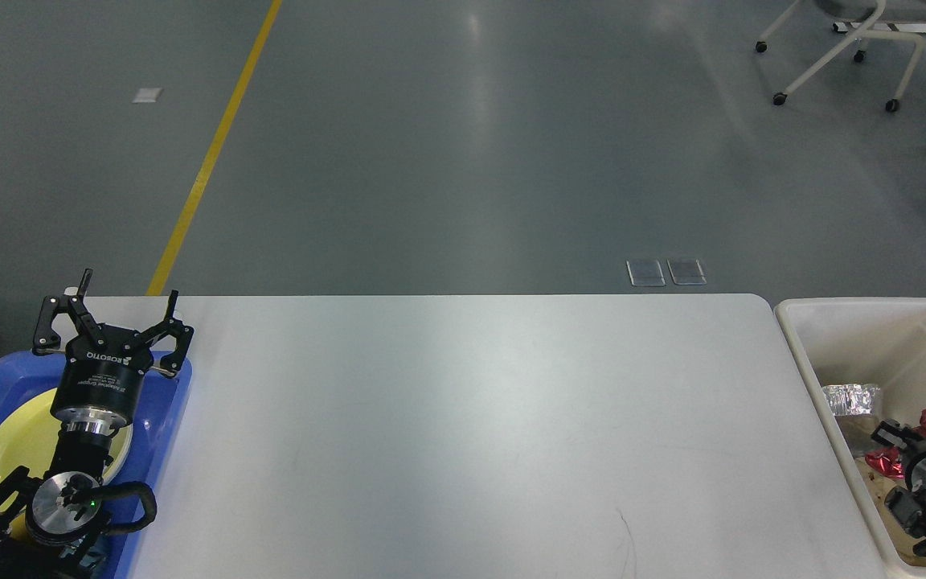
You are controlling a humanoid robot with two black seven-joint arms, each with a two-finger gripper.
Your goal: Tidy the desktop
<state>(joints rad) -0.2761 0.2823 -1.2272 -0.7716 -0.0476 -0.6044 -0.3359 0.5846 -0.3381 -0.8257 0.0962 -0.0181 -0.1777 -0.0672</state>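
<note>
Hovered over cream bin (873, 322), right gripper (901, 438) finger state unreadable; left gripper (113, 310) splayed; best lifted straight clear of desktop (471, 418)

Lab/workshop: floor line (207, 161), wheeled chair (841, 48)

Your left arm rises from the lower left corner, its end effector (127, 304) pointing away from you with both fingers spread wide and nothing between them. Your right arm shows only at the lower right edge; its end effector (897, 438) is dark and bunched, so its fingers cannot be separated.
</note>
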